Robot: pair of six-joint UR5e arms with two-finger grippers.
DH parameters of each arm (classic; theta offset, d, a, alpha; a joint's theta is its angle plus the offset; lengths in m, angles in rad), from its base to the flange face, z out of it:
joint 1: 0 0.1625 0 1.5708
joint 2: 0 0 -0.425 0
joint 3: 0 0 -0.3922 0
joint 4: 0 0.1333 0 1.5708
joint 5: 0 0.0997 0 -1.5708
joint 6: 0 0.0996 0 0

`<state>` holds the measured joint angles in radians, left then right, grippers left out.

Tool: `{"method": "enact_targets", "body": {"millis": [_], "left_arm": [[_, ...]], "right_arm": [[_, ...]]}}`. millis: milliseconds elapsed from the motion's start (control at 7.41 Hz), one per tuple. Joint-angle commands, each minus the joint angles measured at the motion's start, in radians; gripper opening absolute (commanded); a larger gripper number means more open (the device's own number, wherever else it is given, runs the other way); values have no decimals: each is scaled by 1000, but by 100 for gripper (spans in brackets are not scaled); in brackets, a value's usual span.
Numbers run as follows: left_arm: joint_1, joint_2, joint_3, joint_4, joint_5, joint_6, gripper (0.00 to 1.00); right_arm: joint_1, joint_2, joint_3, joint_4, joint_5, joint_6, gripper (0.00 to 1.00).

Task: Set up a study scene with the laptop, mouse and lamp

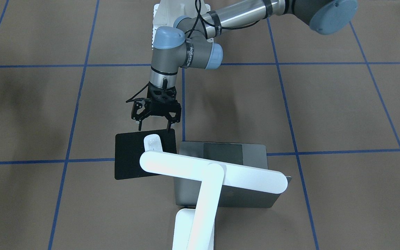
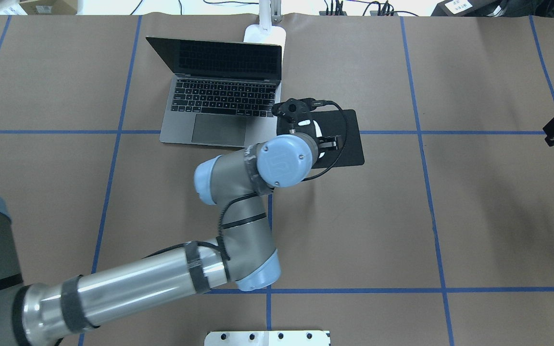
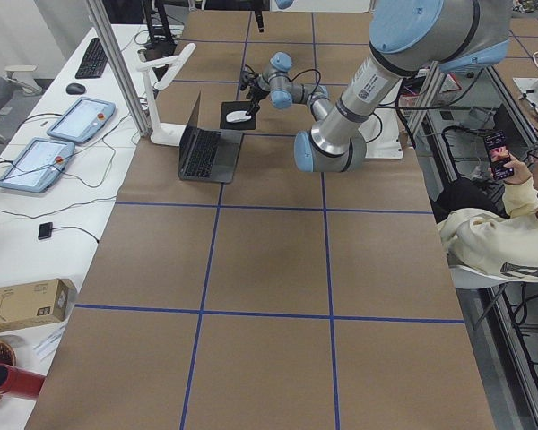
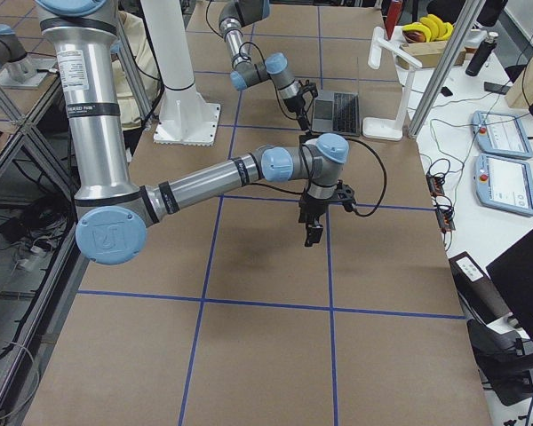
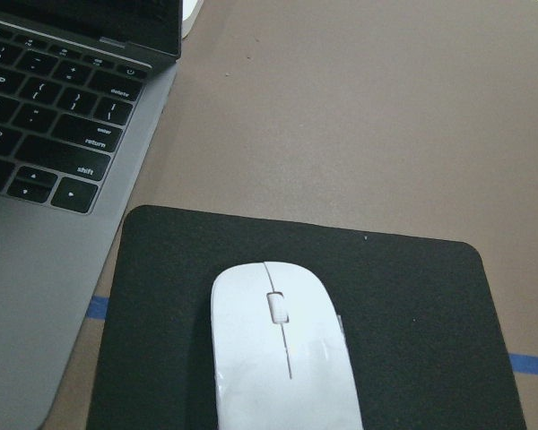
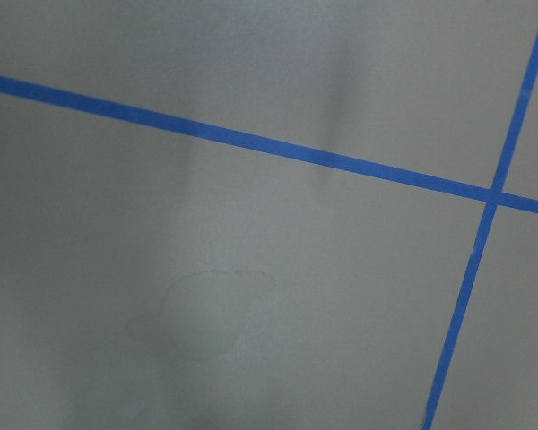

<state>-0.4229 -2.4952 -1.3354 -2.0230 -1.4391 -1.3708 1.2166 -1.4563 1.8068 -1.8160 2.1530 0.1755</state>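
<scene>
Mouse [image 5: 282, 358] sits flat on the black mouse pad [image 5: 412, 296], about centred across it, buttons pointing away from the robot. Nothing is touching it.

Pad lies on the worktop [image 2: 402, 216] just beside the laptop [image 2: 224, 103], on the laptop's right in the overhead view. The edges are close, and I can't tell if they touch.

Laptop is open with the screen dark, keyboard and trackpad facing the robot.

Lamp [image 1: 214, 172]: base is behind the laptop lid at the far edge of the worktop. The arm slants up and the bar head runs across above the laptop and the pad corner. In the front-facing view the head hides part of both.

Left hand [image 1: 153, 129]: fingers spread wide, holding nothing. It hangs at the robot-side edge of the pad, pointing down, with the tips clear of the mouse. In the overhead view the wrist covers part of the mouse.

Right hand [image 4: 313, 232]: well away from the setup, hanging over bare worktop. Its wrist camera shows only brown paper and blue tape lines [image 6: 251, 143]. Can't tell whether it is wide or narrow.
</scene>
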Motion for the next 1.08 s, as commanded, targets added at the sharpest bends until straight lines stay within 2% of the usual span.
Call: {"method": "enact_targets", "body": {"millis": [0,135,405,674,809,944], "left_arm": [[-65,232,-454,303,-146,114,99],[-106,271,-534,420,-212,165,99],[-209,320,-545,513,-350,313,99],[-377,456,-547,540,-536,509,99],[-471,519,-533,543,-602,617,99],[-555,565,-509,561,-630,736,99]], "right_arm": [[14,2,-9,6,-1,7,100],[33,2,-15,6,8,10,100],[60,-9,-17,6,37,13,100],[82,-12,-26,6,37,27,100],[98,-13,-27,6,36,18,100],[122,-13,-35,7,37,9,100]]}}
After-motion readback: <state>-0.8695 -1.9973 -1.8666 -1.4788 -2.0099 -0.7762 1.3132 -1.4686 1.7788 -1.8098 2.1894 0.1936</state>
